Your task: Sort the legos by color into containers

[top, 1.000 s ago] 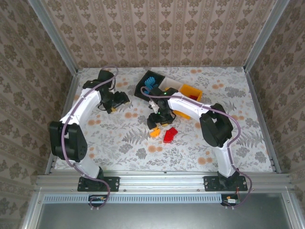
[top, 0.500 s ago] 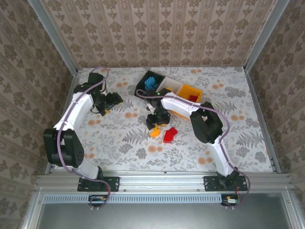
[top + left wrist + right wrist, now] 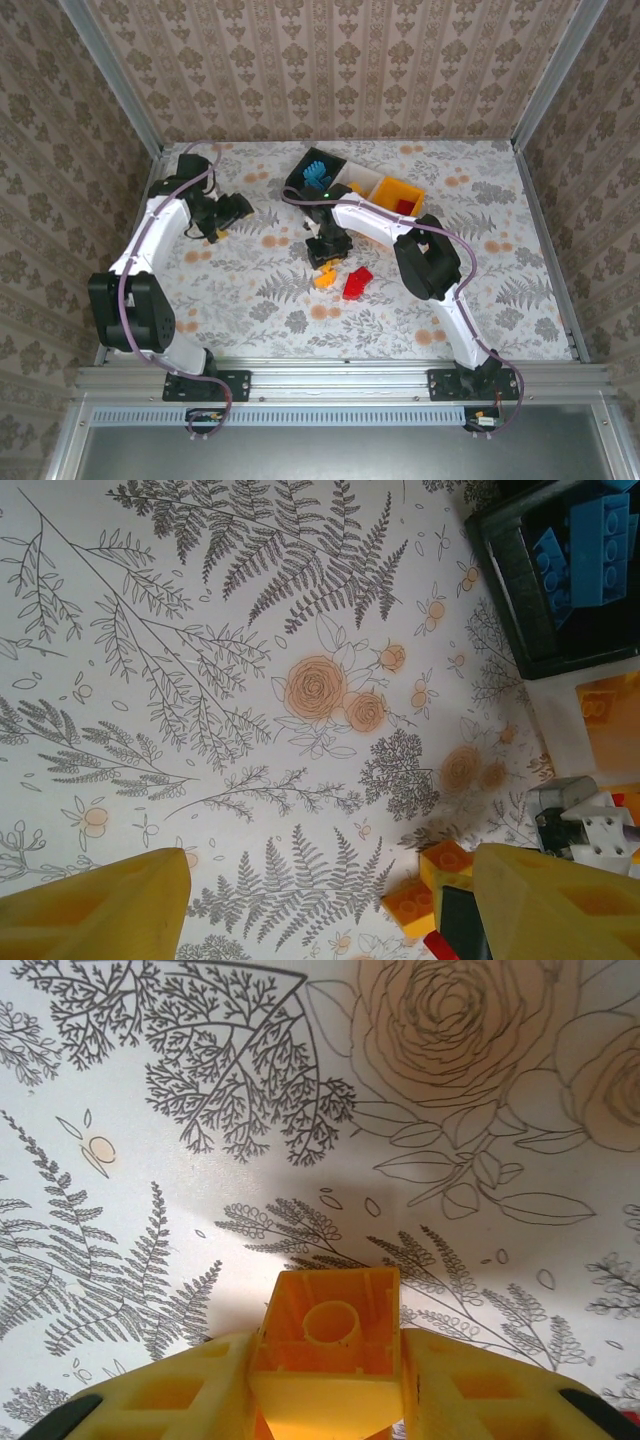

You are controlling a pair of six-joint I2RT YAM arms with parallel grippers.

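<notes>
Over the table (image 3: 150,1210), right claw (image 3: 325,1390) pinches a yellow lego (image 3: 330,1335); left claw (image 3: 325,880) gapes empty.

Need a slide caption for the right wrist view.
Right tool grips an orange-yellow lego between its fingers, hollow underside toward the camera, floral table cover behind.

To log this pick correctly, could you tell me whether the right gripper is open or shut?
Shut on the orange-yellow brick: in the right wrist view, both fingers press against its sides.
</notes>
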